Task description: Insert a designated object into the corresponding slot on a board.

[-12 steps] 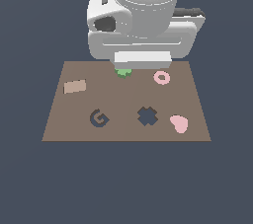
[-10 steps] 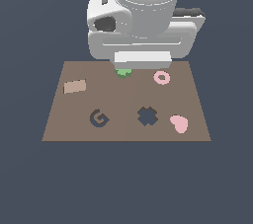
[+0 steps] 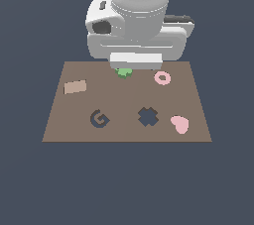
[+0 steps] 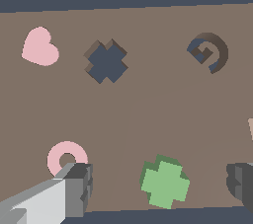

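Green piece point(image 4: 164, 182) unmoved on board point(image 3: 64, 120) — tool point(image 4: 160, 188) still hovering, spread.

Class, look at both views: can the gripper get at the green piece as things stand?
Probably yes. In the wrist view the green piece lies flat on the board between the open fingers, with nothing over it. The pink ring sits just beside one finger, so clearance there looks tight.

The light in both views is soft and even, with no glare and no bright spots. On my white arm housing point(image 3: 139, 26) the top is pale and the underside goes grey, so light comes mostly from above. On the brown board point(image 4: 148, 114) I see only a faint shadow. The renders are slightly soft, edges a little jagged, without distortion at the borders.
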Motion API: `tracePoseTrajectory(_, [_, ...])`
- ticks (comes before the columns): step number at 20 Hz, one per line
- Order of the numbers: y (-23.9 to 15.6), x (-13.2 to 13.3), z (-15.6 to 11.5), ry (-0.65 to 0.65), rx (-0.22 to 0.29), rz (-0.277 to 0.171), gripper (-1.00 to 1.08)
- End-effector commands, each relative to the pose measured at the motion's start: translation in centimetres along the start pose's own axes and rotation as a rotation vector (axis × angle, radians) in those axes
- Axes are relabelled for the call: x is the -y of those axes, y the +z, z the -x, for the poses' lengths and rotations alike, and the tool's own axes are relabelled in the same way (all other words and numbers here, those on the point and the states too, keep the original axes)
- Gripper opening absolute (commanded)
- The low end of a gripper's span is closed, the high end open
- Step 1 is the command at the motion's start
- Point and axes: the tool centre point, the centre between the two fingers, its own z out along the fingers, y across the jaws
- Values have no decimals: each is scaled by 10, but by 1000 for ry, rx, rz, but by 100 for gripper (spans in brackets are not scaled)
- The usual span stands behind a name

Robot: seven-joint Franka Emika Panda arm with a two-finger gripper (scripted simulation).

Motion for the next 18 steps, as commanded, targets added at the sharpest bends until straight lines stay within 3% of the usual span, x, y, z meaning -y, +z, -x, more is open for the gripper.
tracePoseTrajectory(1, [10,-5,8,30,-1,0,100])
tracePoseTrajectory(18, [86,-32,68,259,-15,0,100])
